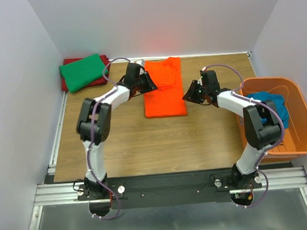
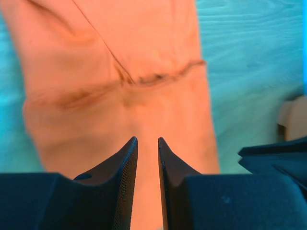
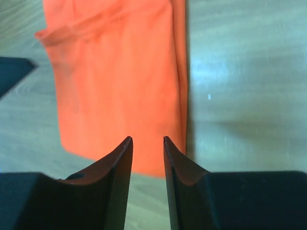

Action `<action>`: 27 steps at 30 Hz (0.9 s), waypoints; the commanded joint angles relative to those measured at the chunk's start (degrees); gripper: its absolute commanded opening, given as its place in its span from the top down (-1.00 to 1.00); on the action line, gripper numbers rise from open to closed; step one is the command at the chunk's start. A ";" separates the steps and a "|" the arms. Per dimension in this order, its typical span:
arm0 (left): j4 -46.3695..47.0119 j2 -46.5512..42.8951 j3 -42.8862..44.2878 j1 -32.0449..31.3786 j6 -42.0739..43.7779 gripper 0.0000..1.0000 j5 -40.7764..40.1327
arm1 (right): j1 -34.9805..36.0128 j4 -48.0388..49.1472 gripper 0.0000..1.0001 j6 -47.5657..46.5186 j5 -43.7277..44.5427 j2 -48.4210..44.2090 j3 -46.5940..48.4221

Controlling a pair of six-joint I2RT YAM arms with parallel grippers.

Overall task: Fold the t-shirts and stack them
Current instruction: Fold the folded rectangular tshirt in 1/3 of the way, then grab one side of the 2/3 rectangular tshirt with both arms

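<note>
far left corner: the green t-shirt (image 1: 83, 71) lies folded on the dark red t-shirt (image 1: 104, 59), at the tabletop (image 1: 144, 141) edge. the left pincer (image 2: 147, 143), jaws a narrow slit apart and empty, hangs over the flat orange t-shirt (image 1: 165, 93). bare wood lies nearer. the right pincer (image 3: 146, 140), slightly parted and empty, is at its right edge. the teal t-shirt (image 1: 270, 100) sits in the basket (image 1: 300, 132) far right.

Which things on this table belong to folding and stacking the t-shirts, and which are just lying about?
Part of the job:
orange t-shirt, partly folded mid-table
green t-shirt, folded at the back left
dark red t-shirt, under the green one
blue t-shirt, bunched in the basket

Just lying about:
orange basket, at the right edge
</note>
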 commanded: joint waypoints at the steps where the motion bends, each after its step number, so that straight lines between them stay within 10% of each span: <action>1: 1.54 -13.06 -8.12 0.36 -0.45 0.38 -3.24 | 0.34 -0.25 0.19 -0.71 1.00 -4.91 -5.88; 10: 6.81 -25.30 -32.37 0.27 -4.67 0.30 -8.88 | 0.87 0.63 0.02 -0.97 1.00 -6.33 -11.43; 27: 14.98 -21.26 -38.29 -1.05 -5.72 0.21 -4.40 | 2.71 2.39 0.05 0.53 1.70 -2.46 -12.13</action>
